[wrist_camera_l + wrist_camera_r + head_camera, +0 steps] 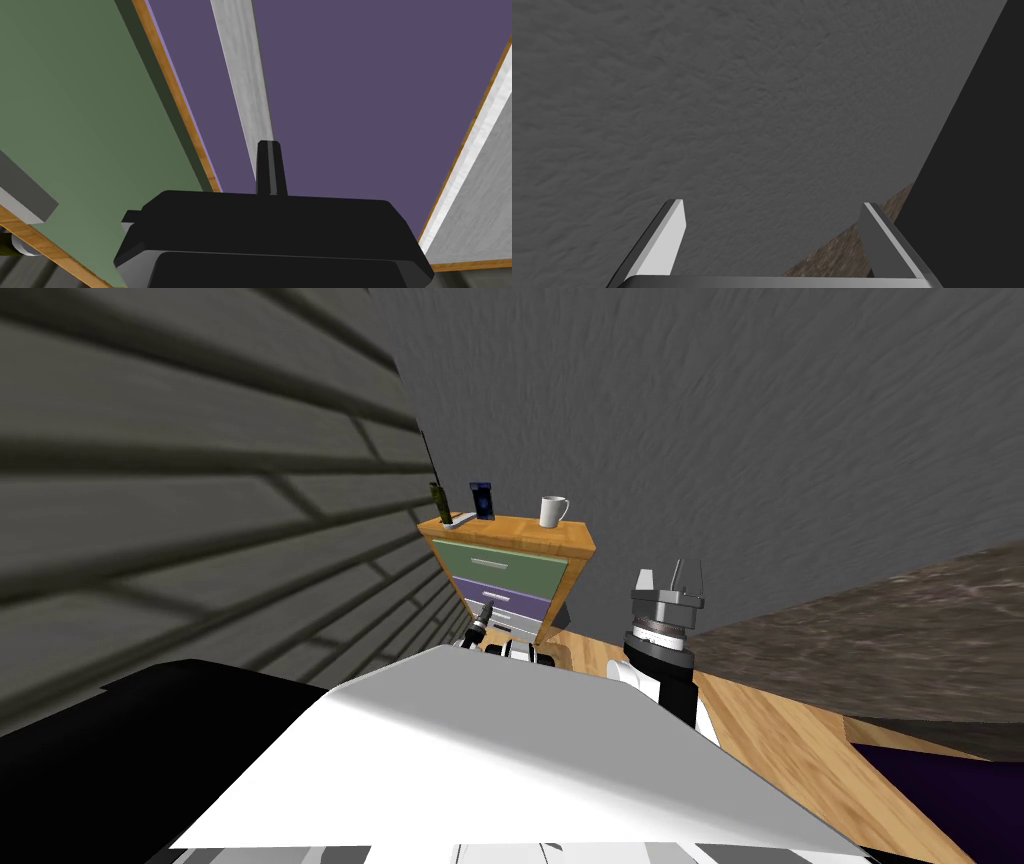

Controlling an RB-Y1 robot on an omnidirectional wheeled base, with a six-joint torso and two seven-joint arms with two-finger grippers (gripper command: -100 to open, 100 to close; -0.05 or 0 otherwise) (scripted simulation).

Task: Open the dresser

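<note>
Left wrist view: hand is shut in front of handle of purple drawer (closed tight).

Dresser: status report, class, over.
Left gripper shut, at handle of purple drawer. Right gripper open, raised. Dresser drawers look closed. Nothing blocking.

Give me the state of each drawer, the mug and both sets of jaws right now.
Green drawer: closed.
Purple drawer: closed.
Grey drawer: closed.
Mug: upright on the dresser.
Left gripper: jaws shut at the purple drawer's handle.
Right gripper: jaws open, empty.
</note>
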